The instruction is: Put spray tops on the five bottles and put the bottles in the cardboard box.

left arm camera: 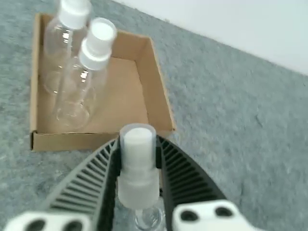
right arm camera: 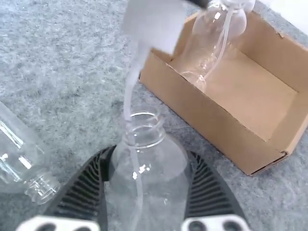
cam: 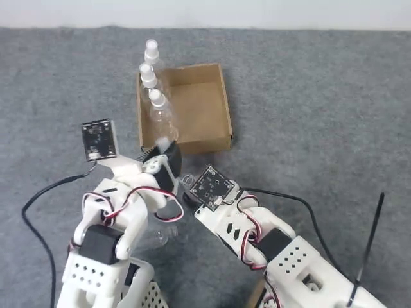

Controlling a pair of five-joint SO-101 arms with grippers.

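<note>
Just in front of the cardboard box (cam: 205, 144), on the grey tabletop (cam: 321, 96), the two arms meet over one open bottle (right arm camera: 144, 178). The right end effector (right arm camera: 149, 158) is clamped around that bottle's shoulder and holds it upright, close to the box's front wall. Above it, the left end effector (left arm camera: 138, 153) grips a white spray top (left arm camera: 137, 139) between its ribbed fingers. The top sits clear of the bottle's neck, with its thin dip tube (right arm camera: 129, 103) hanging down into the opening. Three capped bottles (cam: 160, 112) stand in a row along one side inside the box. Another uncapped bottle (right arm camera: 19, 154) lies on its side on the tabletop, beside the held one.
</note>
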